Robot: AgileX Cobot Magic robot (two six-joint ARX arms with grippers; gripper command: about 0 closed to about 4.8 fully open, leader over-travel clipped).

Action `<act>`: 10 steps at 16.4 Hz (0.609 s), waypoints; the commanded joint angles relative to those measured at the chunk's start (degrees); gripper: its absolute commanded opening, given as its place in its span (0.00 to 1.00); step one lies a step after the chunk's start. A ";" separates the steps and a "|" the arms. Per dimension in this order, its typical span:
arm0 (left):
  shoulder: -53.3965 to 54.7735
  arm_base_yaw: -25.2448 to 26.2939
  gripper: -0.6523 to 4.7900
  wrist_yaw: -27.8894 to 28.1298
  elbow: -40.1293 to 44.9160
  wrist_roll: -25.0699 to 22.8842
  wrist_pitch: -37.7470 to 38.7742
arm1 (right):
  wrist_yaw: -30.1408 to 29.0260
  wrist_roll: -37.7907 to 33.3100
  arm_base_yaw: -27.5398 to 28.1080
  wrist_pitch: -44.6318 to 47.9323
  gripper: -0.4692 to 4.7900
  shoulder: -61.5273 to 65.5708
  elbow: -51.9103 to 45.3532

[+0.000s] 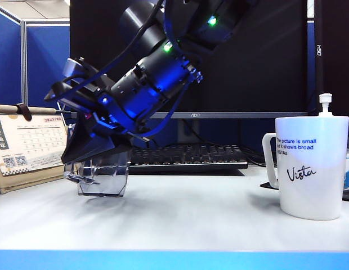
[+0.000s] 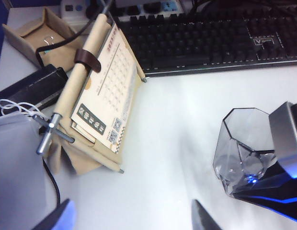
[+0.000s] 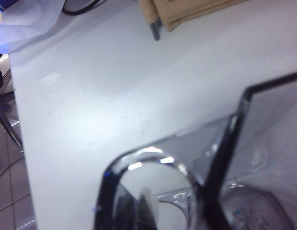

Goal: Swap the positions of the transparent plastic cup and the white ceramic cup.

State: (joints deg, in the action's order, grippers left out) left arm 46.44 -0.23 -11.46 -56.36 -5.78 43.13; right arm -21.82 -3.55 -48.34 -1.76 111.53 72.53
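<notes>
The transparent plastic cup (image 1: 104, 179) is at the left of the white table, faceted and grey-tinted. My right gripper (image 1: 94, 151) reaches across from above and is shut on its handle. The right wrist view shows the cup (image 3: 187, 158) close up, with the right gripper (image 3: 143, 211) pinching its handle. The white ceramic cup (image 1: 312, 169), marked "Vista", stands upright at the right, handle to the left. The left wrist view has the cup (image 2: 242, 143) off to one side, and my left gripper (image 2: 133, 218) hangs open above bare table, holding nothing.
A desk calendar (image 1: 28, 146) stands just left of the clear cup. Behind are a black keyboard (image 1: 186, 157) and a monitor (image 1: 247, 56). A pump bottle (image 1: 325, 104) pokes up behind the mug. The table's front edge (image 1: 174, 260) is blue.
</notes>
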 commanded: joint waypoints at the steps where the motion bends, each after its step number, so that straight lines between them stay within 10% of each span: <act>1: -0.22 0.02 0.71 -0.35 -0.07 -0.24 -0.33 | -1.29 -1.20 -0.44 -2.29 0.08 0.70 -0.22; 10: -0.22 0.02 0.71 -0.33 -0.07 -1.27 -0.46 | -3.96 -2.95 -0.42 -2.64 0.17 0.70 -0.22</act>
State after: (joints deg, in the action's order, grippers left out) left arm 46.41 -0.23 -11.46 -56.36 -6.50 43.11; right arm -24.64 -5.08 -48.49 -1.39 111.70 72.55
